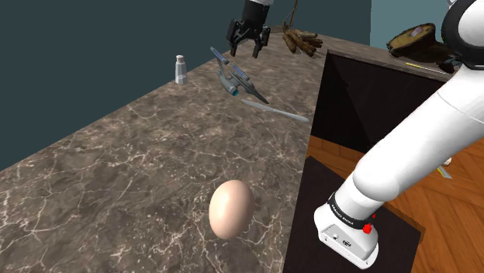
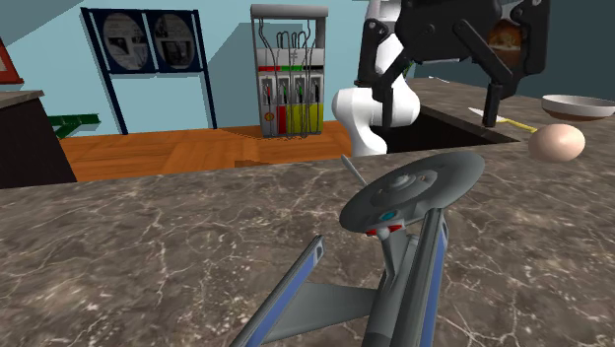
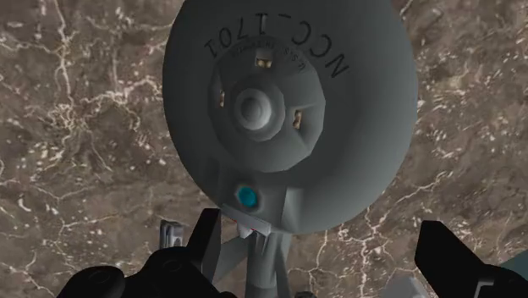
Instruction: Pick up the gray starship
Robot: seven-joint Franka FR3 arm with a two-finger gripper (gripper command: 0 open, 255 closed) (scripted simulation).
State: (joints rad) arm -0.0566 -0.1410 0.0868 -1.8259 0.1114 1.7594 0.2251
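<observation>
My black two-finger claw (image 3: pixel 326 247) hangs open above the grey saucer-hulled model starship (image 3: pixel 288 110); risk: its wide, sloping saucer just below may outspan me, so closing could tip it.

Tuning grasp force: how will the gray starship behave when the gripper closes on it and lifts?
Probably rigid: the starship looks like a hard-shelled model. It is likely to tip or twist when lifted, since its wide saucer sits on a thin neck above long nacelles. The smooth, rounded saucer may slip in the open gripper; the neck seems a safer hold.
</observation>
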